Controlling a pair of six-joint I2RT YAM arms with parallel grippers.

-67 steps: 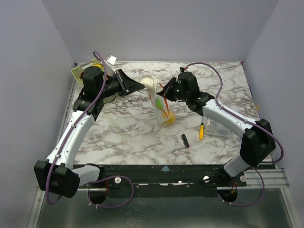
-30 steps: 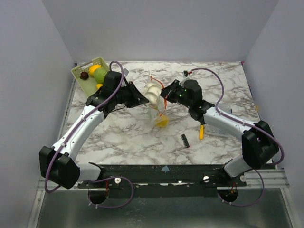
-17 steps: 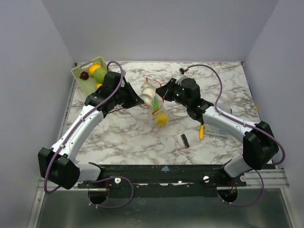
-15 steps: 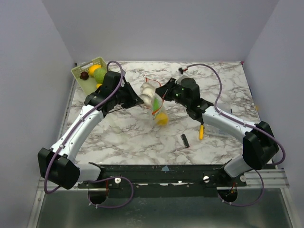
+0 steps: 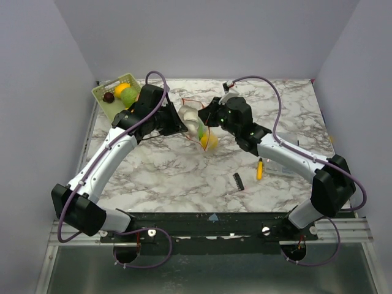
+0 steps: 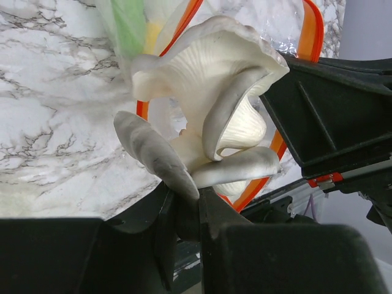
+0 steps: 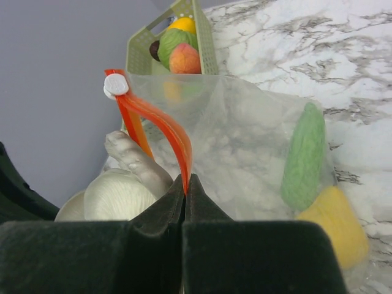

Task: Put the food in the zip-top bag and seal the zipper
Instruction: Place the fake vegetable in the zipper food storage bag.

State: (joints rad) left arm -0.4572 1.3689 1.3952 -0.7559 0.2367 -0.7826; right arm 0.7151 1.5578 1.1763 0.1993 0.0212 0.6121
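Observation:
My left gripper (image 6: 187, 202) is shut on a whitish toy mushroom cluster (image 6: 208, 128), also seen from above (image 5: 190, 116), and holds it at the open mouth of the clear zip-top bag (image 7: 245, 141). My right gripper (image 7: 185, 184) is shut on the bag's red-orange zipper strip (image 7: 162, 131) and holds the bag hanging above the table (image 5: 205, 131). A white slider (image 7: 115, 86) sits at the strip's end. Inside the bag are a green vegetable (image 7: 304, 156) and a yellow fruit (image 7: 334, 226). The yellow fruit also shows in the top view (image 5: 209, 141).
A light green basket (image 5: 116, 95) at the far left corner holds a yellow, a green and a dark food piece. A yellow-handled screwdriver (image 5: 260, 168), a small black part (image 5: 238, 180) and a clear rigid box (image 5: 283, 166) lie near the right arm.
The left gripper moved lower, and the right gripper moved slightly toward the far side and higher. The bag is lifted off the table. The mushroom has come to the bag's mouth.

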